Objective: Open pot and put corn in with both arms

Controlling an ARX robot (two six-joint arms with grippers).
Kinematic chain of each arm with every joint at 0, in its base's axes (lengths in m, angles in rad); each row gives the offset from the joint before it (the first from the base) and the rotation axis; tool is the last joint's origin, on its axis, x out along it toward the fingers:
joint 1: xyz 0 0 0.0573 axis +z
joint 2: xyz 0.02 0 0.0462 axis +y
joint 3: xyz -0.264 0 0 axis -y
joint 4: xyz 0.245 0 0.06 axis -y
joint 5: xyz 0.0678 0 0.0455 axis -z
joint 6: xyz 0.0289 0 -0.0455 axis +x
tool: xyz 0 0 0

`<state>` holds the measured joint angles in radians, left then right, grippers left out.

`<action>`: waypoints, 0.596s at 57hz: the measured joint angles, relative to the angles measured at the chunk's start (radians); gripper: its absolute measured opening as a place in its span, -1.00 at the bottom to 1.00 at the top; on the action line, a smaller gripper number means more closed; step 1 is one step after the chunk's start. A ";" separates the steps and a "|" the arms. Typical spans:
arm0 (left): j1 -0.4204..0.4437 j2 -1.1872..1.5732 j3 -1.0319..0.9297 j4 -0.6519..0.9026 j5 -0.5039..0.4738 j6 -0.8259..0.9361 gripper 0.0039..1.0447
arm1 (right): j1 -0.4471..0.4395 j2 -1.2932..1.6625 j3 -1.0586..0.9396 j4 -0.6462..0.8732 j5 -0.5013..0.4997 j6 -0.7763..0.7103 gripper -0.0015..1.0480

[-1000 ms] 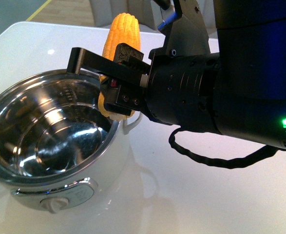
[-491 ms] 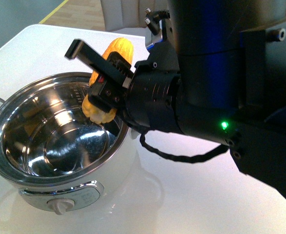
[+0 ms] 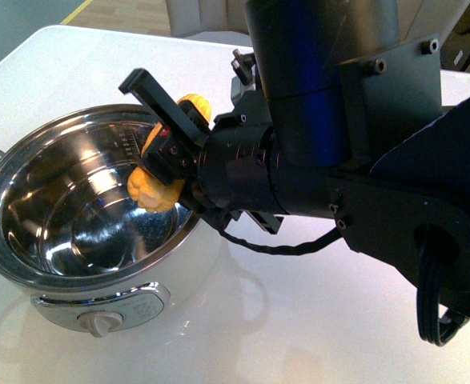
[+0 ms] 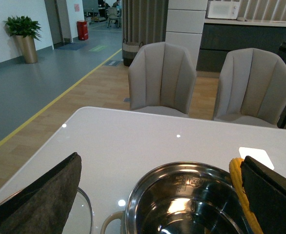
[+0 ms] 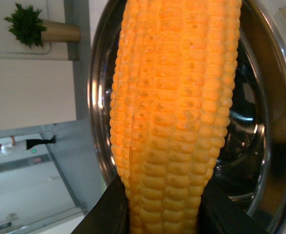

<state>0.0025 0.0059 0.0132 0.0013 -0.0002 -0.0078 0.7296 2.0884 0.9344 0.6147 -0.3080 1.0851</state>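
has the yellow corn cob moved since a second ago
Yes. The yellow corn cob, clamped in the right gripper, has come down from above the steel-lined white pot's rim, its end now inside the opening.

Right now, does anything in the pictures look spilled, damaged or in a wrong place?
Nothing stands out. The pot stands upright and open on the white table, with nothing visible inside it. The right gripper holds the corn tilted over the pot's rim. No spill or damage is visible.
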 joint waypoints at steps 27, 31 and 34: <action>0.000 0.000 0.000 0.000 0.000 0.000 0.88 | 0.008 0.013 0.019 -0.050 -0.024 -0.060 0.42; 0.000 0.000 0.000 0.000 0.000 0.000 0.88 | 0.008 0.007 0.019 -0.044 -0.025 -0.060 0.59; 0.000 0.000 0.000 0.000 0.000 0.000 0.88 | 0.008 0.000 0.016 -0.033 -0.024 -0.056 0.75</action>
<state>0.0025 0.0059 0.0132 0.0013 -0.0002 -0.0078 0.7376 2.0888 0.9501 0.5816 -0.3325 1.0290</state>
